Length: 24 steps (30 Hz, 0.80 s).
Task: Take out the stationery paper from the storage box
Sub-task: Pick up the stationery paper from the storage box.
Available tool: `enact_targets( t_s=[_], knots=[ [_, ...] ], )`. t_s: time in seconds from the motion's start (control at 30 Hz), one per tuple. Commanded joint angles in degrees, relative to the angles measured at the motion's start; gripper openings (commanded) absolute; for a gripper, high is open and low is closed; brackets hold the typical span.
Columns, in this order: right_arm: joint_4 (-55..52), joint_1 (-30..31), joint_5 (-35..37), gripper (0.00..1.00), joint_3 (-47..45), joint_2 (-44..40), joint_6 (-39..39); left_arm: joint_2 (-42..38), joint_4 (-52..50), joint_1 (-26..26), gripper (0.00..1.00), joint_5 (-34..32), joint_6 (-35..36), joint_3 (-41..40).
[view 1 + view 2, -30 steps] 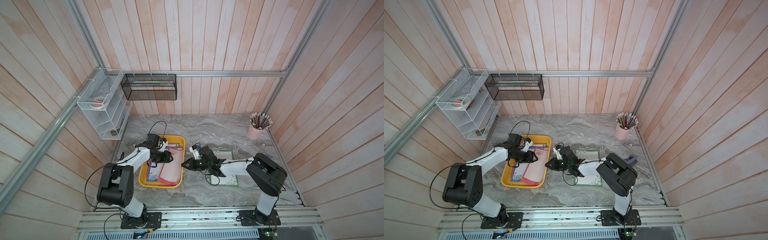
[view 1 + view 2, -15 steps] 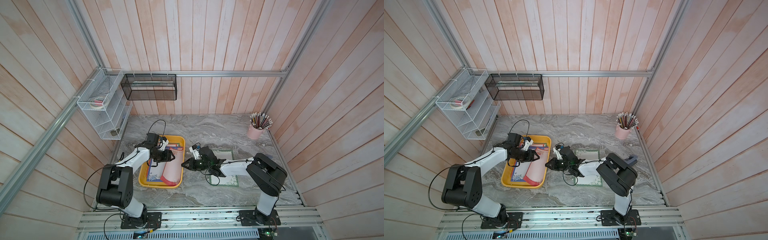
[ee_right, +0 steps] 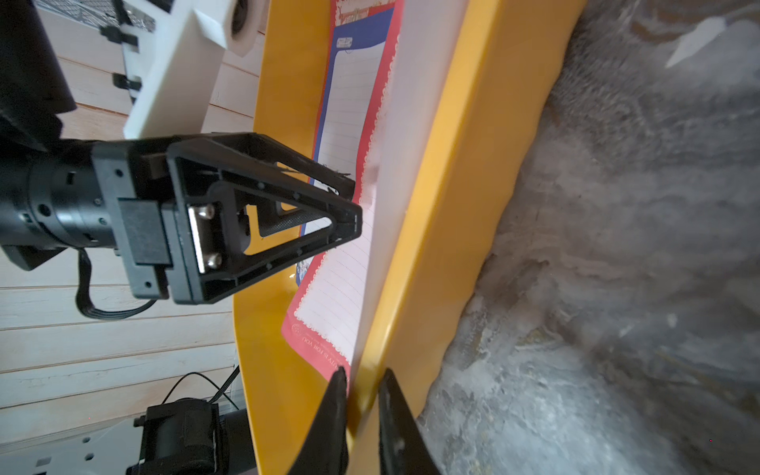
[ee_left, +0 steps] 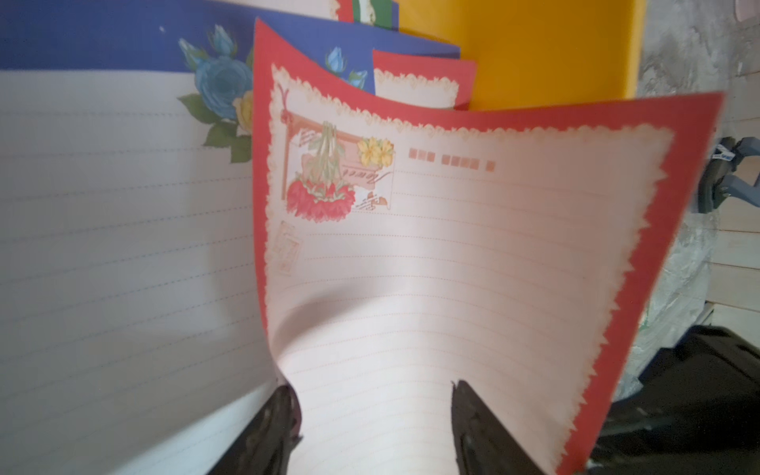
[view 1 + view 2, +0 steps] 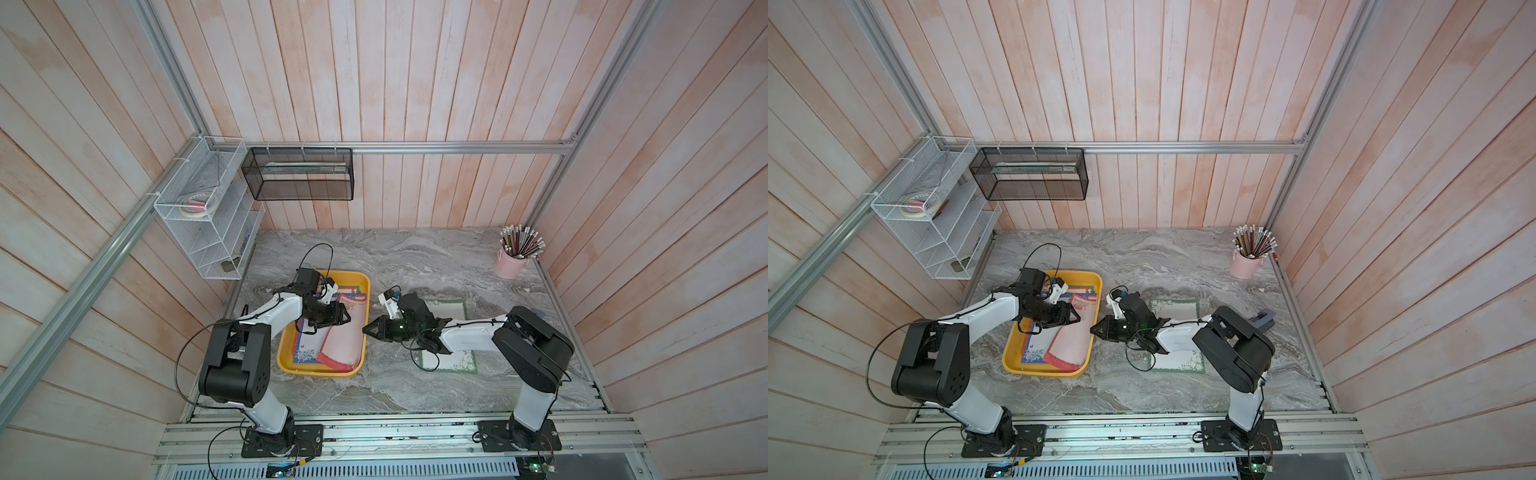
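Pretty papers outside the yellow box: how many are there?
1. A green-edged paper lies flat on the table, right of the yellow box, partly under the right arm. Another could hide beneath it.

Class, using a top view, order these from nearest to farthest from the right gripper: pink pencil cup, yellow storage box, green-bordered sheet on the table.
1. storage box: on the left arm's side; the right gripper is closed on its wall.
2. green-bordered sheet: flat on the table, under the right arm.
3. pink pencil cup: far right corner.
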Motion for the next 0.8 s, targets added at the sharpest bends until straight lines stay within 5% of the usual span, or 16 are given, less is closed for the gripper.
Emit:
enact_targets(
  t_s=[0.0, 0.17, 0.77],
  knots=[
    [-0.9, 0.32, -0.28, 0.17, 0.38, 1.73, -0.4, 1.95, -1.93, 0.21, 0.63, -1.76, -0.47, 1.62],
    [-0.85, 0.33, -0.29, 0.17, 0.14, 1.56, -0.48, 2.21, -2.41, 0.26, 0.64, -4.83, -0.3, 2.06],
    [-0.46, 0.32, 0.23, 0.19, -0.48, 1.21, -0.22, 1.02, -1.9, 0.11, 0.58, 0.03, -0.03, 2.07]
  ],
)
